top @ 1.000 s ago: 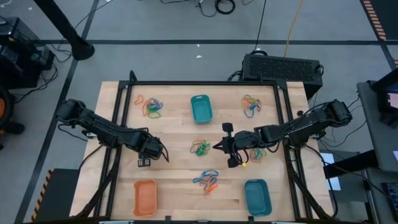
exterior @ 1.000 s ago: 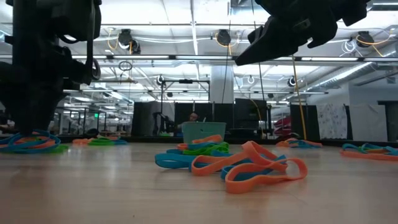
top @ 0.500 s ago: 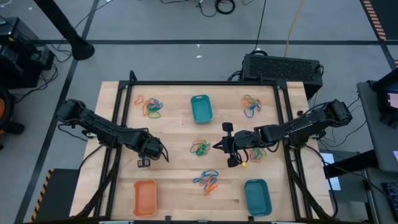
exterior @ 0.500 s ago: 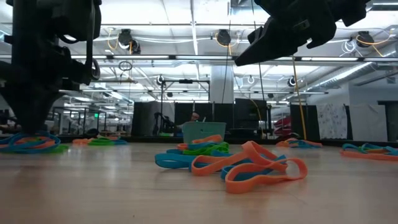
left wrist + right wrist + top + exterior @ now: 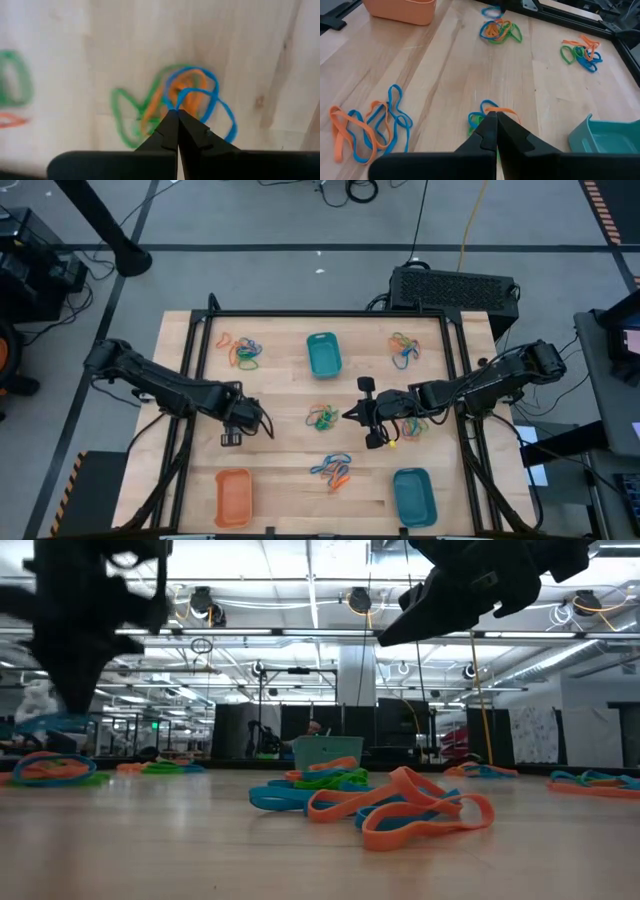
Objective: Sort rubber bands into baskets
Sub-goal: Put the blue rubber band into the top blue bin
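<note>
Pale wood worktop (image 5: pixel 285 395) under bright ceiling lights; my left claw (image 5: pixel 177 116) is pinched on a blue rubber band (image 5: pixel 210 100) lifted above its orange-green pile (image 5: pixel 50 769), my right claw (image 5: pixel 496 117) pressed together above the middle pile (image 5: pixel 321 418)

Orange, blue and green rubber bands (image 5: pixel 322 418) on my pale wood surface (image 5: pixel 285 395); one orange basket (image 5: pixel 232 496), two teal baskets (image 5: pixel 323 353); my jaws are black.
</note>
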Tool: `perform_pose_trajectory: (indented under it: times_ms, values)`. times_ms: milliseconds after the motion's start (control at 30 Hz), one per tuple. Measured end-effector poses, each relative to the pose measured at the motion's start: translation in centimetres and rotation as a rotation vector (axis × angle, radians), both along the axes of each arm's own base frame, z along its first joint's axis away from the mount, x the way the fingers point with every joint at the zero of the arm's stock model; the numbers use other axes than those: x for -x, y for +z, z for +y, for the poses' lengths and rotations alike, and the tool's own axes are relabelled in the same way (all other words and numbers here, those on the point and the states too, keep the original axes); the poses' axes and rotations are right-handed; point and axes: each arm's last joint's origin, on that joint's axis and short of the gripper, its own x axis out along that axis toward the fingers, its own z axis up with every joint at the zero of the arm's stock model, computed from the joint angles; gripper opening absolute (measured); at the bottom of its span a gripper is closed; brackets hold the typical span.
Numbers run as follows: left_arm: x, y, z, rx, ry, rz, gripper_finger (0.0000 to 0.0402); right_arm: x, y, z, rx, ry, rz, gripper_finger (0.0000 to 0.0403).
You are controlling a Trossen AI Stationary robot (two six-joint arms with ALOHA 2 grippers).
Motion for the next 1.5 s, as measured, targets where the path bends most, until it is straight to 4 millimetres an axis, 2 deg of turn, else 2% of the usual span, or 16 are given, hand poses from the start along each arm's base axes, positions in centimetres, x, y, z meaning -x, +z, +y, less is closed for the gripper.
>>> perform_pose_trajectory:
  times_ms: [100, 233, 367, 467, 633, 800, 900, 1133, 1267, 1500]
  values:
    - [-0.9, 2.2, 0.5, -0.080, -0.023, -0.161, 0.0002, 0.1, -0.1, 0.0, 0.003, 0.000, 0.011, 0.0000]
    - [-3.5, 4.0, 2.3, -0.161, -0.103, -0.409, 0.0002, 0.2, -0.3, 0.0, 0.007, 0.000, 0.032, 0.0000]
    - [-6.3, 4.7, 5.5, -0.169, -0.189, -0.592, 0.0001, 0.3, -0.4, -0.1, 0.011, 0.000, 0.049, 0.0000]
    - [-7.6, 5.0, 8.5, -0.206, -0.202, -0.694, 0.0001, 0.4, -0.6, -0.1, -0.002, -0.012, 0.077, 0.0000]
    - [-9.2, 4.3, 13.3, -0.203, -0.160, -0.818, 0.0001, 0.7, -1.0, -0.2, -0.011, -0.027, 0.125, 0.0000]
    - [-11.2, 2.1, 16.4, -0.162, -0.138, -0.895, 0.0001, 0.7, -1.1, -0.4, 0.002, -0.029, 0.129, 0.0000]
    - [-12.6, 1.4, 18.0, -0.164, -0.091, -0.940, 0.0001, 0.6, -1.1, -0.6, 0.007, -0.040, 0.129, 0.0000]
    - [-14.5, -1.1, 20.2, -0.105, 0.002, -0.888, 0.0001, 0.7, -1.2, -0.9, 0.004, -0.050, 0.145, 0.0000]
    - [-14.8, -1.9, 20.3, -0.094, 0.007, -0.866, 0.0001, 0.7, -1.2, -0.9, 0.005, -0.049, 0.154, 0.0000]
    - [-14.7, -2.1, 20.2, -0.084, 0.011, -0.844, 0.0001, 0.8, -1.3, -0.9, 0.005, -0.049, 0.155, 0.0000]
